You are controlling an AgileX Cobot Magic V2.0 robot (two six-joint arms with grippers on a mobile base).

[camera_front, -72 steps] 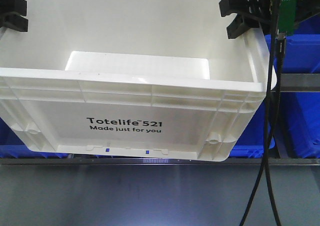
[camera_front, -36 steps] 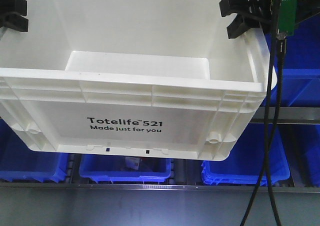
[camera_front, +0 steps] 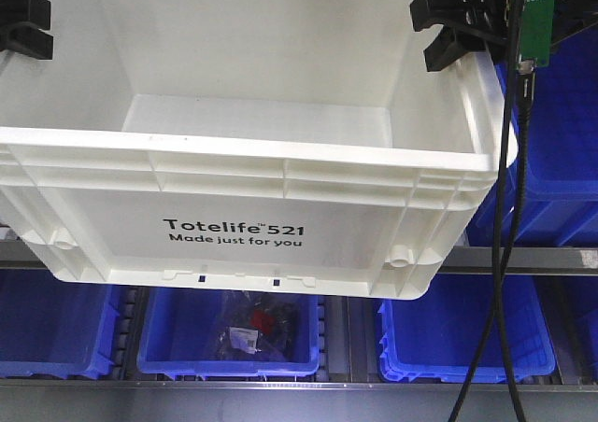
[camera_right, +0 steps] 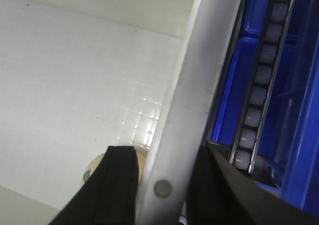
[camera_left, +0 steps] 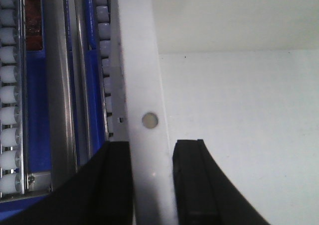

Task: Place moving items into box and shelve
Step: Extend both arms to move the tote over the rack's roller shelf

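Observation:
The white box [camera_front: 234,231], marked "Totelife 521", hangs in the air in front of a shelf, held at both side walls. My left gripper [camera_front: 23,22] is shut on its left rim; in the left wrist view the black fingers [camera_left: 152,146] clamp the white rim [camera_left: 144,85]. My right gripper [camera_front: 447,32] is shut on the right rim [camera_right: 199,85], one finger inside and one outside [camera_right: 164,153]. A pale round item [camera_right: 94,169] lies on the box floor beside the inner finger. The rest of the box floor that shows is bare.
Blue bins stand on the shelf behind and below the box: one [camera_front: 229,333] holds a clear bag with a red part, with others to its left [camera_front: 56,324] and right [camera_front: 458,338]. A metal shelf rail [camera_front: 523,259] crosses at mid height. Black cables [camera_front: 505,254] hang at the right. Roller tracks [camera_left: 10,85] run beside the box.
The shelf rails and blue bins have slid downward in the front view, with more of the lower bins showing. The box and both grippers keep their place in the frame.

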